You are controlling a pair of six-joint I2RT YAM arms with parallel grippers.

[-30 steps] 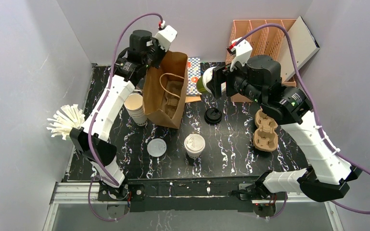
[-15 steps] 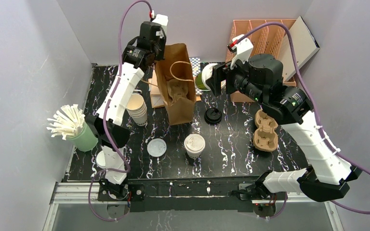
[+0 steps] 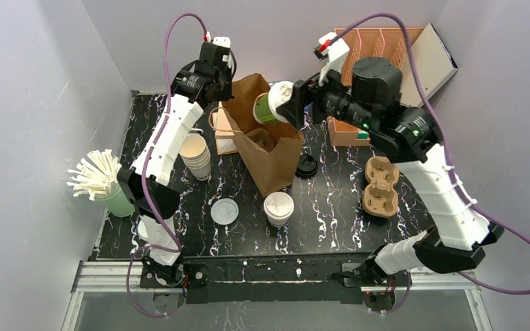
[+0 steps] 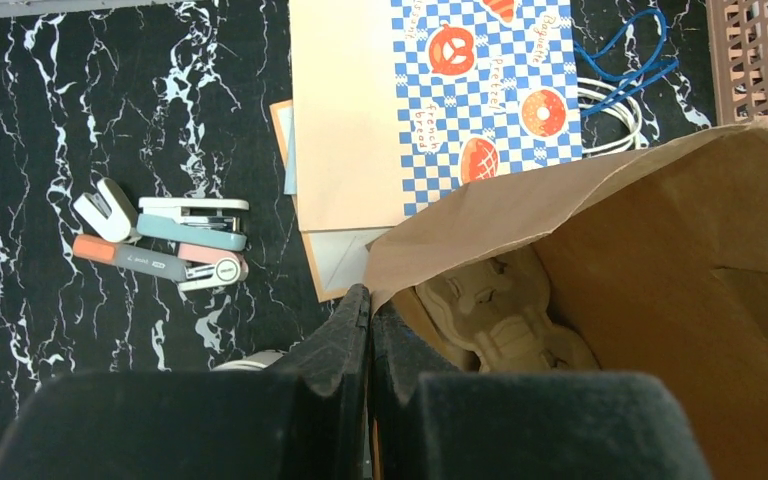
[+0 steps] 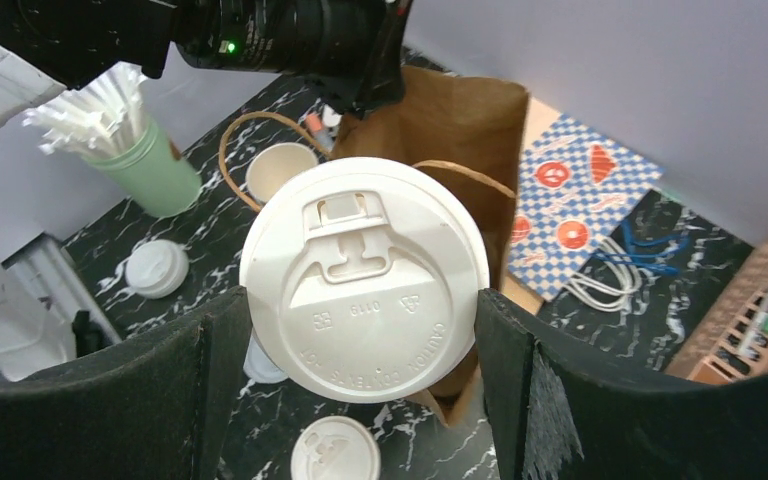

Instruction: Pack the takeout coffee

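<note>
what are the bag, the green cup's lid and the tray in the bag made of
The bag: brown kraft paper, matte, creased along folds. The lid on the green cup: likely thin white plastic, slight sheen, moulded sip tab and embossed lettering. The tray inside the bag: probably moulded paper pulp, dull tan, rough, soft rounded wells.

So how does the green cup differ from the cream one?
The green cup is gripped by the right end effector and tipped sideways over the bag. The cream cup stands upright on the table, untouched. The green cup has green sides, the cream cup pale ones. Both wear white sip lids.
</note>
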